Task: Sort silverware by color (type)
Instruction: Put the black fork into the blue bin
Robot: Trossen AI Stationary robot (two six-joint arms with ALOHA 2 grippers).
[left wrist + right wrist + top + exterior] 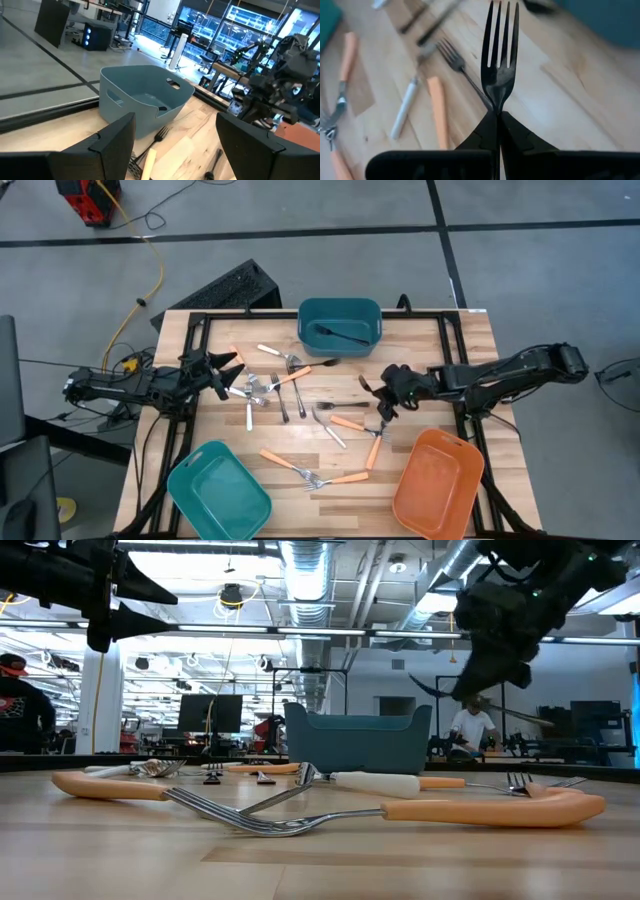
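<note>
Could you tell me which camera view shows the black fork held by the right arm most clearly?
The right wrist view: the black fork fills it, tines out, pinched by the right end effector. The high view shows only a dark sliver; the low view a silhouette; the left wrist view hardly shows it.

No legible text, label, brand, number or sign on the wooden table, the plastic bins, the silverware, or in the room behind.

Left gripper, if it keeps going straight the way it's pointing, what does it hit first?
Most likely the dark teal bin: the open left gripper frames it dead ahead in the left wrist view. A fork lies lower on the table between them, probably under that line, though depth is unclear.
</note>
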